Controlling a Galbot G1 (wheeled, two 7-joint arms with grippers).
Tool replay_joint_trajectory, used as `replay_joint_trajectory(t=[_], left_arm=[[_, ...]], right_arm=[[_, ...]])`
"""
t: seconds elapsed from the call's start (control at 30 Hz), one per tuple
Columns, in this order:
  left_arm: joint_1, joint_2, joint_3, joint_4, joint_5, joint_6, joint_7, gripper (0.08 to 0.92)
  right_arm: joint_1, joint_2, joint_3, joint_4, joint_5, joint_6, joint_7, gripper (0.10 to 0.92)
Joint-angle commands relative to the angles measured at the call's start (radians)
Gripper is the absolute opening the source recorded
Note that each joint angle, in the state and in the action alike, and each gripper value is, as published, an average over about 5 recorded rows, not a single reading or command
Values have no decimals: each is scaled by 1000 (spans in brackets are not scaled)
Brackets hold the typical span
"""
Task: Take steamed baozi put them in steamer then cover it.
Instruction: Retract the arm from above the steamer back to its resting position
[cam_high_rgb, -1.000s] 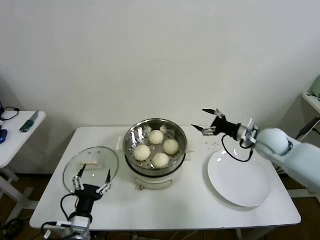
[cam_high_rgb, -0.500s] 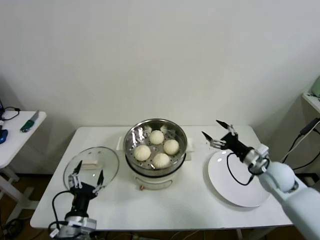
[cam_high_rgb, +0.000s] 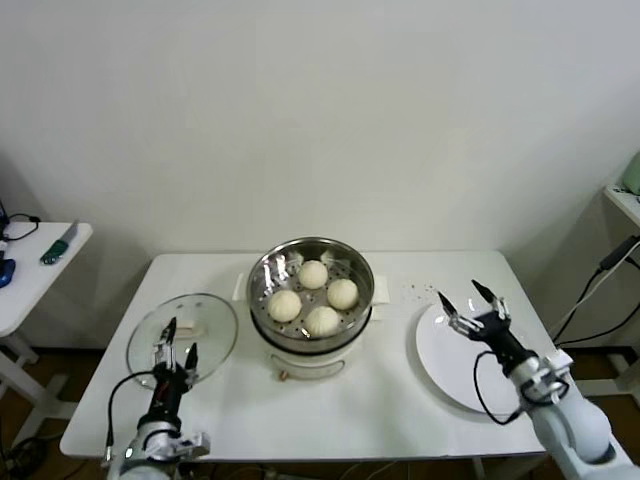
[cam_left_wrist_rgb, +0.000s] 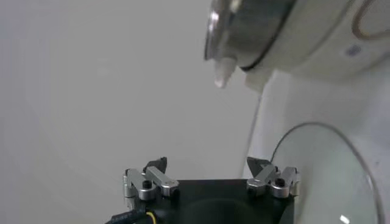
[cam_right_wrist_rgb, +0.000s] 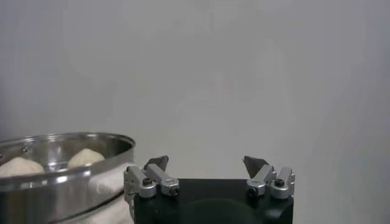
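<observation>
Open room over the steamer, pincers high over the cover and plate

The steamer (cam_high_rgb: 311, 297) stands mid-desk (cam_high_rgb: 380, 410) with nothing above its four baozi (cam_high_rgb: 322, 320) — bare desk lies in front. The cover (cam_high_rgb: 183, 334) fills the left side, the left pincer (cam_high_rgb: 174, 350) spread high over its near edge; the plate (cam_high_rgb: 478, 360) takes the right, under the spread right pincer (cam_high_rgb: 474, 305).

The steamer (cam_high_rgb: 311, 296), in the middle of the head view, is polished, mirror-bright metal with a perforated floor, on a smooth, glossy white plastic-looking base. The steamed baozi (cam_high_rgb: 313, 273) inside look matt, smooth and doughy. At lower left, the cover (cam_high_rgb: 183, 332) is clear, shiny glass. At right, the plate (cam_high_rgb: 470, 385) is smooth, glossy white. The table (cam_high_rgb: 380, 420) is plain matt white.
</observation>
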Motion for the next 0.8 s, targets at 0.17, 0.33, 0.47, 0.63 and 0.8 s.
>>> replay_joint_trajectory(t=[0.17,0.33,0.47,0.63,0.8], left_arm=[[-265,17,10,387,226,-21,-8,823],[-323,12,3,468,256,-20,-5,823],[-358,14,-2,526,262,-21,-11,823],[-388,17,-8,564,257,-24,-18,823],[-407,29,-8,581,239,-23,-20,823]], right_arm=[[-157,124,136,10,-41,-19,-10,823],[-125,116,147,-10,-40,-24,-15,823],[-104,115,155,-24,-41,-30,-30,823],[-91,116,156,-35,-45,-29,-36,823],[-93,121,151,-41,-56,-25,-45,823]])
